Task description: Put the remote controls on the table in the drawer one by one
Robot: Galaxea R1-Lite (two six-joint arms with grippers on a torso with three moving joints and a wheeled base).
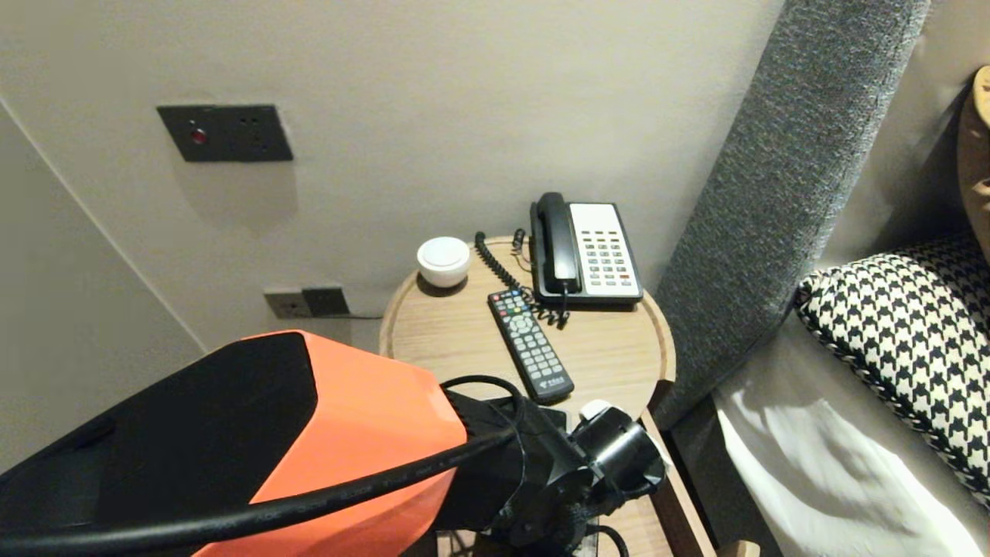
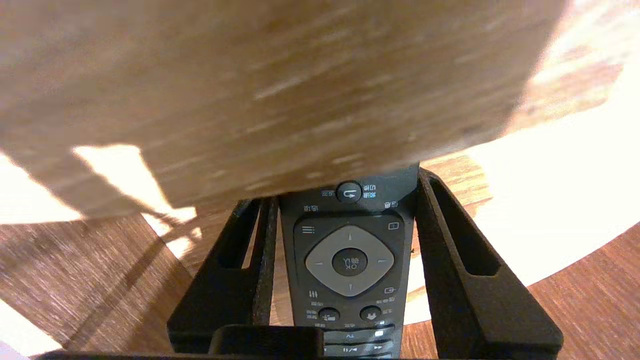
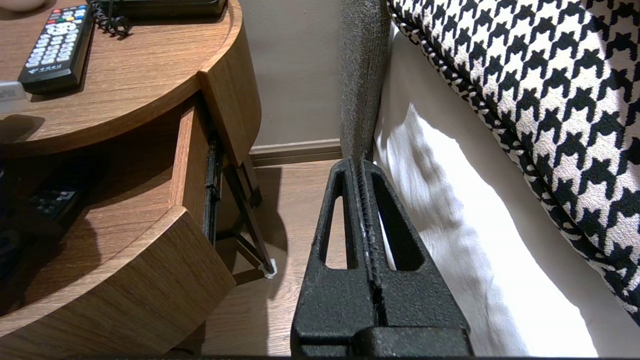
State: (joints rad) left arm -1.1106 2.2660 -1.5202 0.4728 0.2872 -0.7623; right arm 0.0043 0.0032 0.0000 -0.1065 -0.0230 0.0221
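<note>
My left gripper (image 2: 345, 192) is shut on a black remote (image 2: 350, 260) with a grey direction pad and an OK button. Both fingers lie along its sides. It sits low in the open drawer (image 3: 125, 280) of the round wooden bedside table (image 1: 619, 363), and the table's top rim (image 2: 280, 90) hangs just above the remote's far end. In the head view the orange and black left arm (image 1: 325, 433) covers that gripper. My right gripper (image 3: 361, 165) is shut on nothing and parked over the floor between the table and the bed.
On the tabletop lie a second remote (image 1: 530, 344), a corded telephone (image 1: 584, 251) and a white round dish (image 1: 444, 261). A grey headboard (image 1: 773, 193) and a bed with a houndstooth pillow (image 1: 905, 333) stand to the right. The wall is close behind.
</note>
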